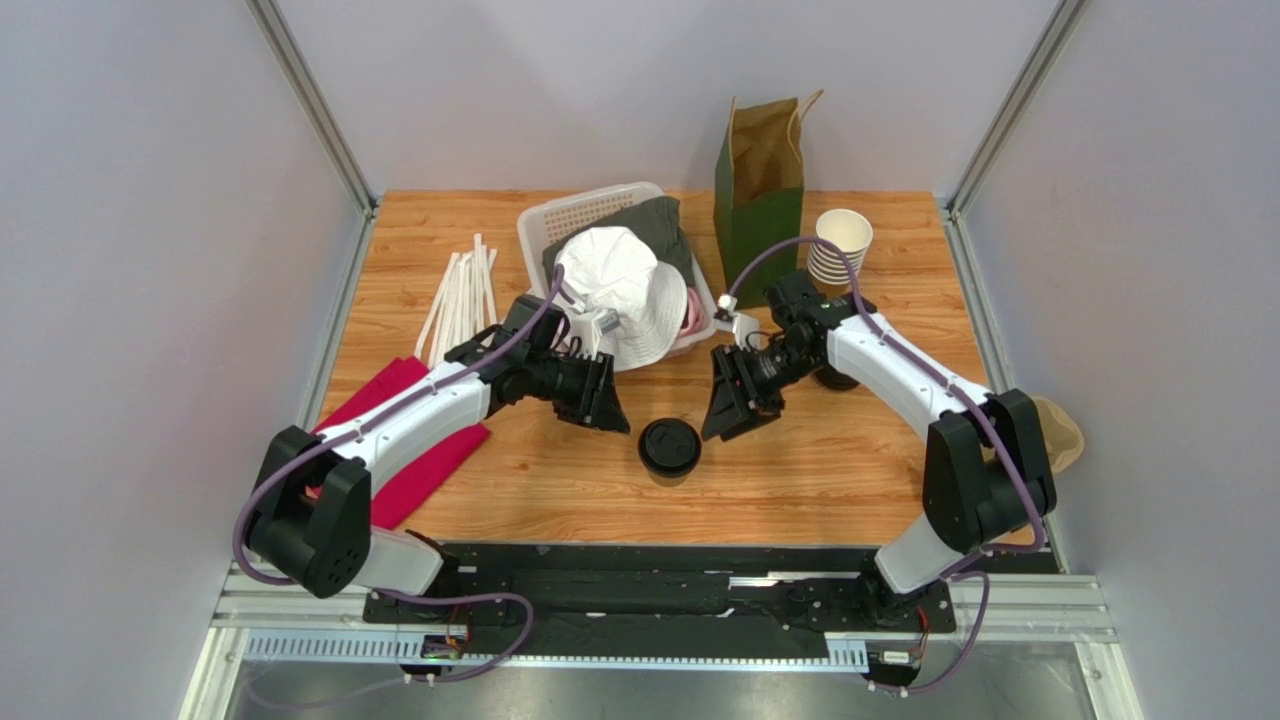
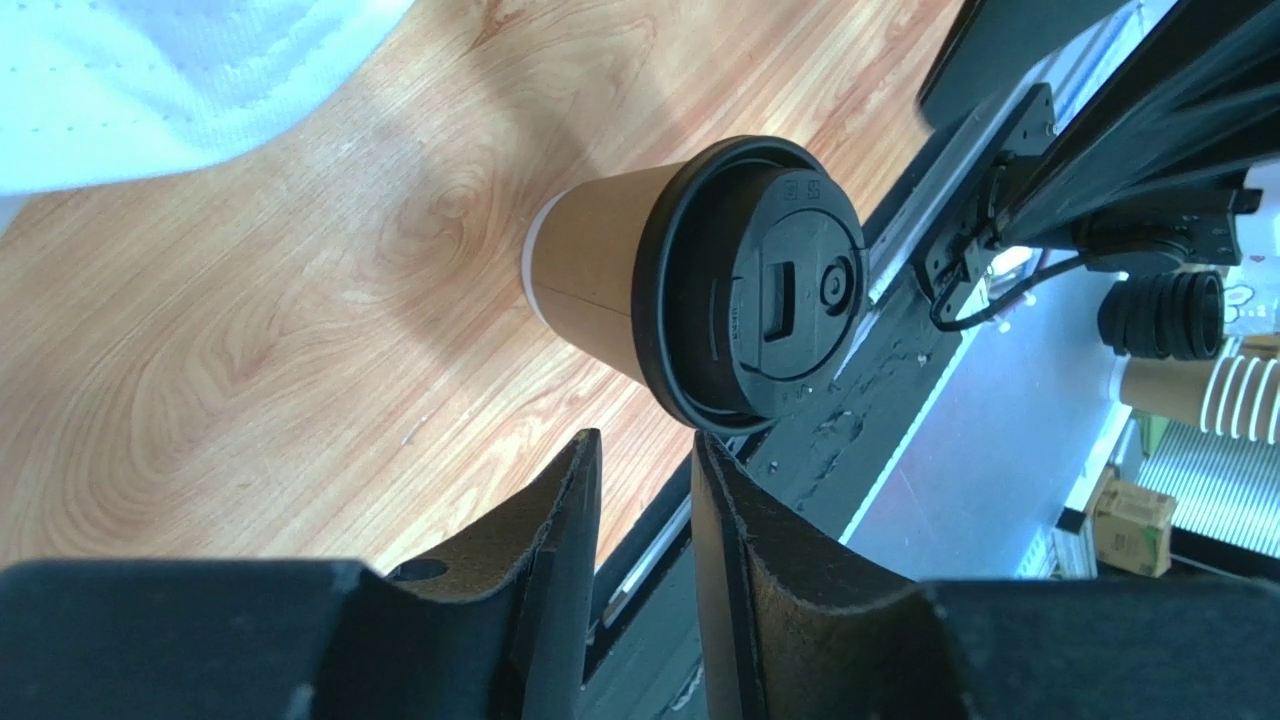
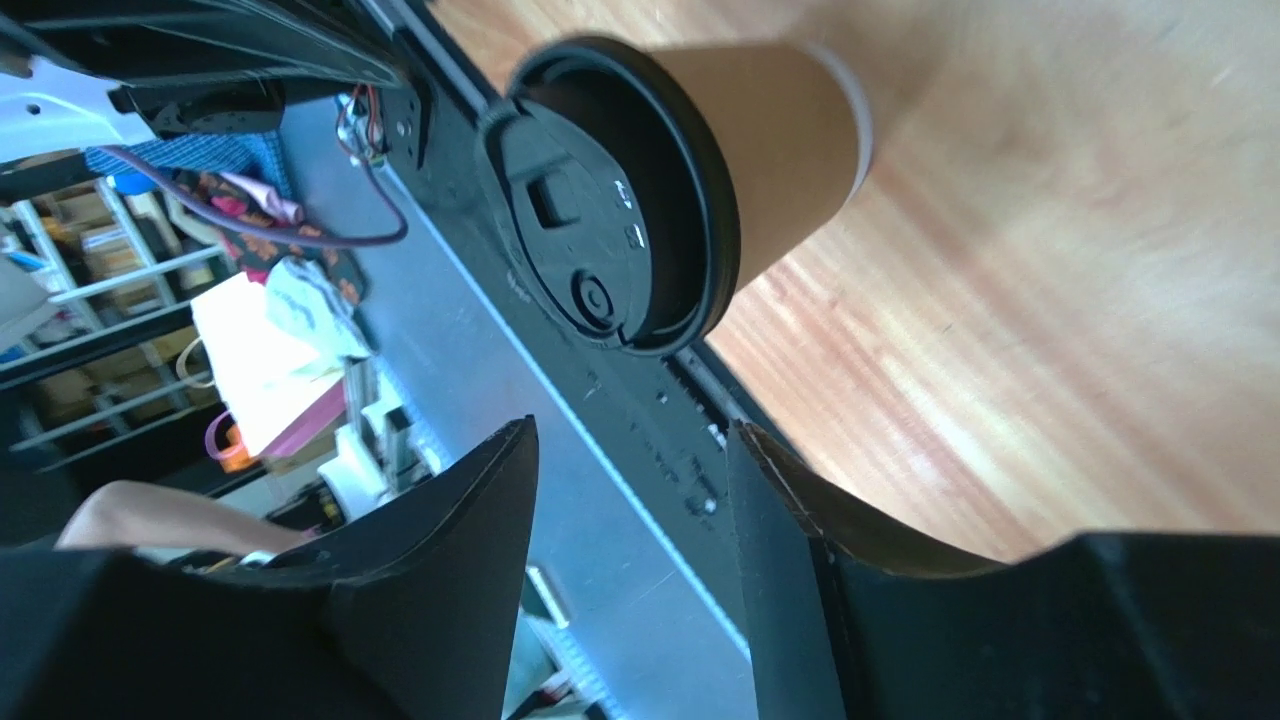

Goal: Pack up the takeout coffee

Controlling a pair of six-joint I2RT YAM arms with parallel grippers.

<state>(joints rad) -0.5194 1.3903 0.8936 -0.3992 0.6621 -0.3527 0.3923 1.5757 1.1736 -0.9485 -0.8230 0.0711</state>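
Small kraft-brown paper coffee cup w/ round black plastic lid (image 1: 669, 447) stands upright on the wooden worktop (image 1: 842, 473), near front edge, btwn both arms, nothing touching it. Left fingers (image 2: 564, 518) sit just left of it w/ only a narrow gap btwn them, holding nothing. Right fingers (image 3: 473, 540) sit just right of it, spread wider, also empty. Tall dark-green paper bag (image 1: 759, 195) stands at far edge, well apart from cup.

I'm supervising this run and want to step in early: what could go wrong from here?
1. The coffee cup stands near the table's front edge, between the left gripper and right gripper; a sideways nudge could tip it off.
2. The paper bag stands tall and narrow at the back; lowering the cup in might topple it.
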